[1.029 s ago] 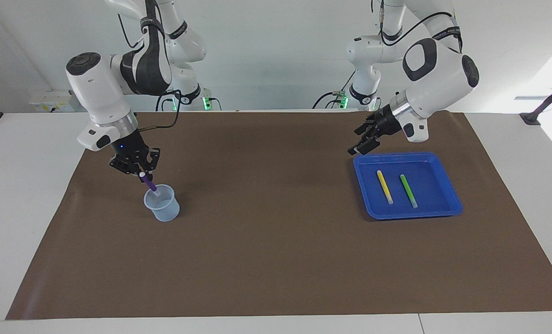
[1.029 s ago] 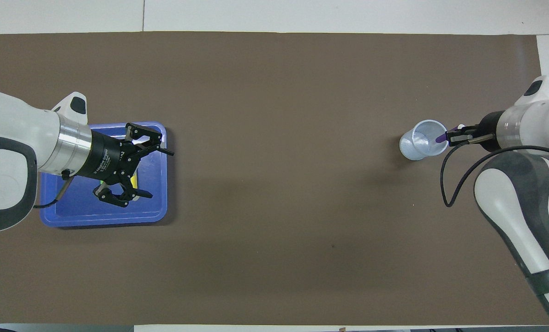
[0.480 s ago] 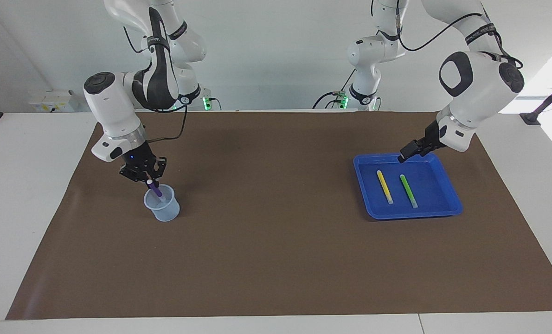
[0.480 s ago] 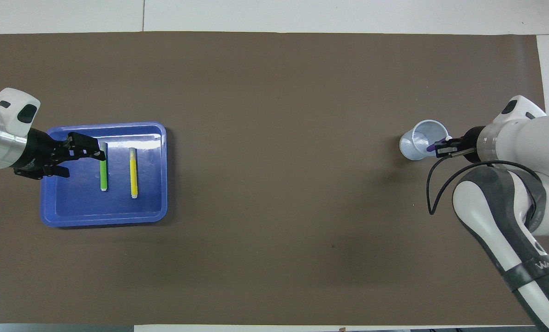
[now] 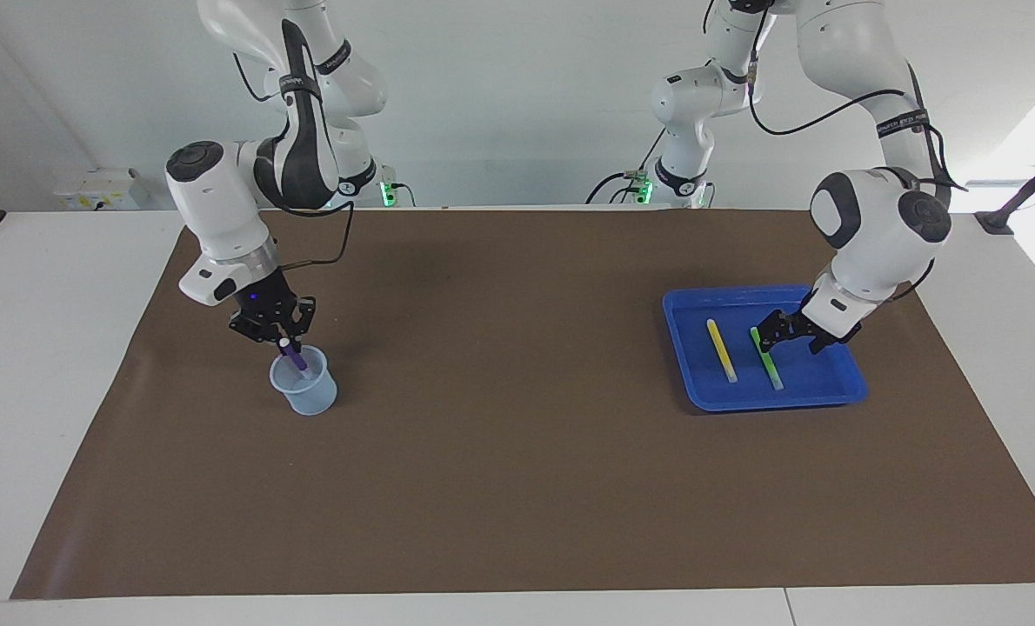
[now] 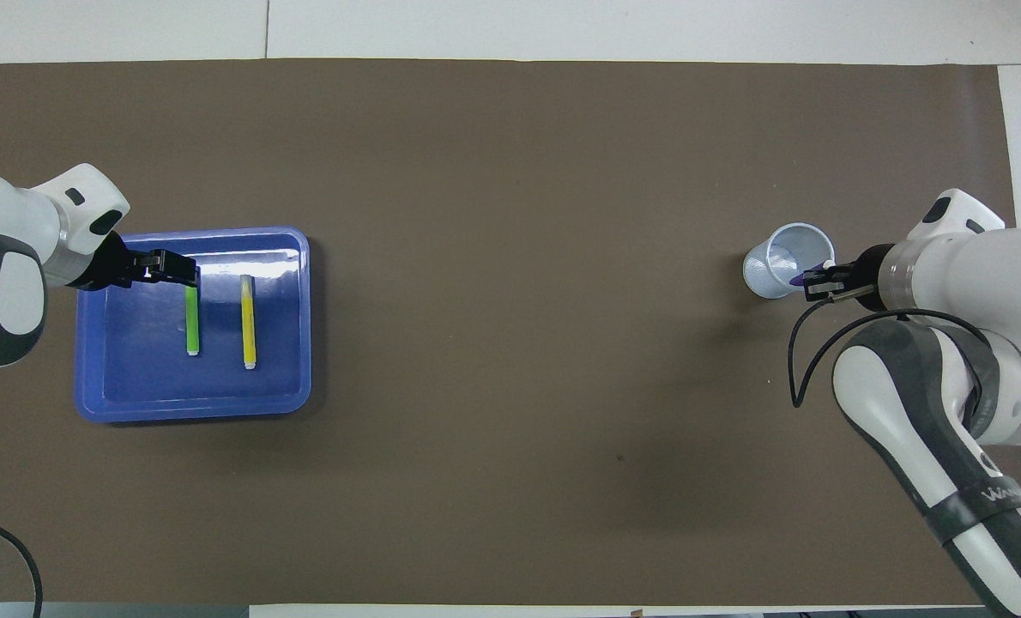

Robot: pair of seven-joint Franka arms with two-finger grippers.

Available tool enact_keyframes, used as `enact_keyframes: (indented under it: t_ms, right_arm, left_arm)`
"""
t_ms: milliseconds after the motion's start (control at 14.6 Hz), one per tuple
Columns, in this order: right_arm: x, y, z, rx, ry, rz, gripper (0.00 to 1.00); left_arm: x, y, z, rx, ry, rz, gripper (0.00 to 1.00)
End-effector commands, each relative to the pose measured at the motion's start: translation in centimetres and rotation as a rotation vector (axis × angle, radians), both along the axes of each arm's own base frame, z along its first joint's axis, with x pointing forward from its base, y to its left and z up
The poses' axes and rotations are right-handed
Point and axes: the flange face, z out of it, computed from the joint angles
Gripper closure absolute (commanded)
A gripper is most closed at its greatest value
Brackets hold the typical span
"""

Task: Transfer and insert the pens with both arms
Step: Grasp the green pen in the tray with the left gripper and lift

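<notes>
Right claw point(image 5: 284, 340) clamping the purple pen point(image 5: 294, 357) in the cup point(image 5: 305, 391) at frame left, left claw point(image 5: 789, 335) sitting spread apart over the green pen point(image 5: 769, 365)

White table point(image 5: 39, 365) under a brown mat point(image 5: 517, 452) — blue tray point(image 5: 844, 365), clear cup point(image 5: 309, 396) well apart.

A brown mat point(image 5: 517, 452) covers the white table point(image 5: 48, 348). The tray point(image 5: 831, 391) is blue, the pens green point(image 5: 771, 369), yellow point(image 5: 720, 349) and purple point(image 5: 292, 356), the cup point(image 5: 309, 393) pale blue.
</notes>
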Motion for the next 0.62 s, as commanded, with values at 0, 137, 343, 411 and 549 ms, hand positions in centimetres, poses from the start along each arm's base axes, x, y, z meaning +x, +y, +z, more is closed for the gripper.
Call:
enact_keyframes:
  t_ms: [0, 137, 343, 411, 549]
  right_arm:
    - [-0.5, 0.0, 0.3, -0.019, -0.019, 0.028, 0.27]
    - [-0.1, 0.0, 0.8, -0.017, -0.023, 0.024, 0.11]
    - [0.9, 0.0, 2.9, -0.016, -0.060, 0.017, 0.00]
    - [1.2, 0.0, 3.9, -0.015, -0.061, 0.015, 0.00]
    - [1.9, -0.4, 6.6, -0.007, -0.044, -0.004, 0.00]
  left_arm:
    - [0.6, 0.0, -2.3, 0.039, -0.020, -0.104, 0.05]
    - [0.0, 0.0, -3.6, 0.044, 0.000, -0.128, 0.09]
    - [-0.7, -0.2, -4.7, 0.044, 0.019, -0.136, 0.13]
    - [-1.0, -0.1, -4.9, 0.044, 0.027, -0.133, 0.13]
    - [-1.3, 0.0, -5.1, 0.043, 0.049, -0.128, 0.13]
